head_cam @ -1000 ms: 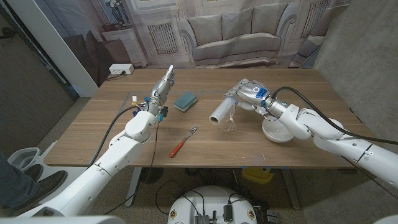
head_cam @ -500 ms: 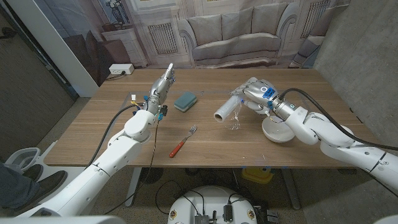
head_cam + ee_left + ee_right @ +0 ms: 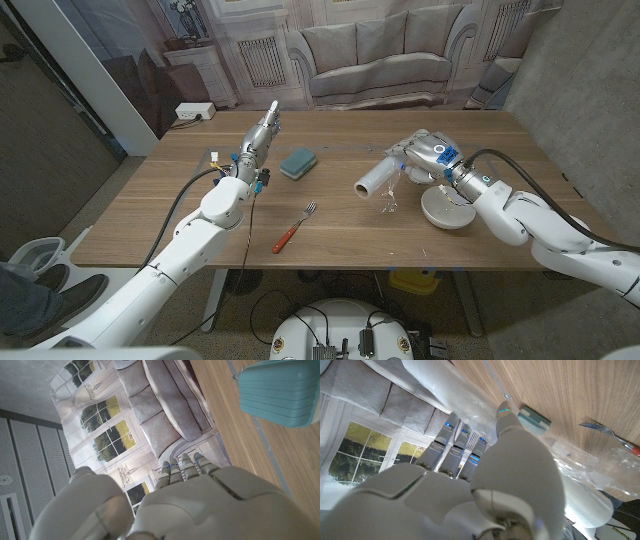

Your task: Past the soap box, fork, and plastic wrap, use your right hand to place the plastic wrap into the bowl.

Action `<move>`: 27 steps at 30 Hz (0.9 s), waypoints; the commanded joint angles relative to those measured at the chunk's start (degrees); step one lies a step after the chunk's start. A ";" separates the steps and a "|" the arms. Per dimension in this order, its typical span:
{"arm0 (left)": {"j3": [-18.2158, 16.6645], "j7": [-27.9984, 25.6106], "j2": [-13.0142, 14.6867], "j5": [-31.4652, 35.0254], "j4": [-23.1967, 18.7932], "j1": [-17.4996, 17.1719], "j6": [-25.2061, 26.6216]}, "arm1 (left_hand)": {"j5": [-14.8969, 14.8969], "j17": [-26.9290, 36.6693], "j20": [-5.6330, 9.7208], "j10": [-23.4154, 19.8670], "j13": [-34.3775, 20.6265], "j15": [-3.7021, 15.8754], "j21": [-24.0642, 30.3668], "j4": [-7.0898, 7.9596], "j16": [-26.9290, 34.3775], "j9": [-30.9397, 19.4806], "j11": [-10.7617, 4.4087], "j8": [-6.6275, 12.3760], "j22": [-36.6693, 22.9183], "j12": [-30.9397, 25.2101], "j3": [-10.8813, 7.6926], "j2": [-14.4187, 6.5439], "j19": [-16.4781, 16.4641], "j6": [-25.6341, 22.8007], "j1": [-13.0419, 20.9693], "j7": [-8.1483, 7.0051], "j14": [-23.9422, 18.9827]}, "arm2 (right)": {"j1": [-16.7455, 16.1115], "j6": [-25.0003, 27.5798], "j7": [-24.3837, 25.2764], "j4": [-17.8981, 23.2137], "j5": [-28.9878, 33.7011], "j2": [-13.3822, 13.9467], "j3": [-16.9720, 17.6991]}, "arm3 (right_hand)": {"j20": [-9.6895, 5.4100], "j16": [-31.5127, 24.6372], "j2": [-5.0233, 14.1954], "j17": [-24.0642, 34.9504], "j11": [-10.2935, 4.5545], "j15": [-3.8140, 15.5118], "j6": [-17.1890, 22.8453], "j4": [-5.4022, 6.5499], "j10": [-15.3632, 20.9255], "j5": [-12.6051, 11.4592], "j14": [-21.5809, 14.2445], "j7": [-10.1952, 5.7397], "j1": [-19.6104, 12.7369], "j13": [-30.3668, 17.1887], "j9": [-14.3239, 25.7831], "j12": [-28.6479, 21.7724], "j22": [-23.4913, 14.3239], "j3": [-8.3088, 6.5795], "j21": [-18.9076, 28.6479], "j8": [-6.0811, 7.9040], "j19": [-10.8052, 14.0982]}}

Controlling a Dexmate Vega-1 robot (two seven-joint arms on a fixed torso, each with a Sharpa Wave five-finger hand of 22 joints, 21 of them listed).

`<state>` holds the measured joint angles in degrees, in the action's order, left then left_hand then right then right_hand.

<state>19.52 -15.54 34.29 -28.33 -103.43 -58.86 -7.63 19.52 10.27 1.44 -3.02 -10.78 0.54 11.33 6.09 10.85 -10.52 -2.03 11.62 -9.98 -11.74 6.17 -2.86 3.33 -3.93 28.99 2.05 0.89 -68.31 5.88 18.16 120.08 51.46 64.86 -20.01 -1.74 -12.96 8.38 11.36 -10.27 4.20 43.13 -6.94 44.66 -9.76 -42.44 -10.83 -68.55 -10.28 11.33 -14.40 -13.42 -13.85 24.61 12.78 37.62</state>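
My right hand (image 3: 428, 157) grips the white roll of plastic wrap (image 3: 379, 178) and holds it above the table, a loose clear tail (image 3: 389, 204) hanging from it. The roll is just left of the white bowl (image 3: 446, 211), which sits at the table's right. In the right wrist view the fingers (image 3: 451, 445) wrap the roll (image 3: 450, 390). The teal soap box (image 3: 298, 162) lies mid-table and the red-handled fork (image 3: 294, 228) nearer the front edge. My left hand (image 3: 262, 135) stands raised left of the soap box, fingers straight and together, holding nothing.
A couch backdrop stands behind the table's far edge. A white power strip (image 3: 194, 111) lies on the table's far left corner. In the left wrist view the soap box (image 3: 280, 392) lies on the wood past my fingers.
My right hand has carried the plastic wrap to the right, closer to the bowl. The left arm, soap box and fork have not moved.
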 commanded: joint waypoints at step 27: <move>2.45 -3.67 -3.39 3.59 -0.63 1.42 1.03 | 0.24 0.21 0.10 -0.27 -0.14 0.26 0.01 -0.03 -0.09 -0.28 0.15 -0.13 -0.34 0.09 0.71 -0.34 0.38 -0.38 0.42 0.10 0.08 | -22.92 5.76 3.10 1.26 -2.78 6.36 17.76 | -10.38 0.40 1.89 0.20 0.57 9.04 8.10 7.10 3.90 -0.34 -0.72 1.51 1.91 -0.29 0.40 0.10 -0.27 -7.14 0.79 -0.02 1.52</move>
<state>21.50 -18.25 31.52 -25.61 -103.88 -57.75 -7.12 19.52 10.27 1.43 -3.02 -10.78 0.55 11.33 6.16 10.85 -10.52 -2.03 11.62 -9.98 -11.74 6.59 -3.09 3.33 -3.93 29.22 2.05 0.89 -86.88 11.55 22.08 122.08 48.56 71.22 -6.19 -2.26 -12.60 8.07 11.36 -10.34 4.51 43.31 -6.94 44.74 -9.65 -42.74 -10.65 -68.24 -10.28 11.61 -14.39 -13.46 -13.85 25.06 12.59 38.14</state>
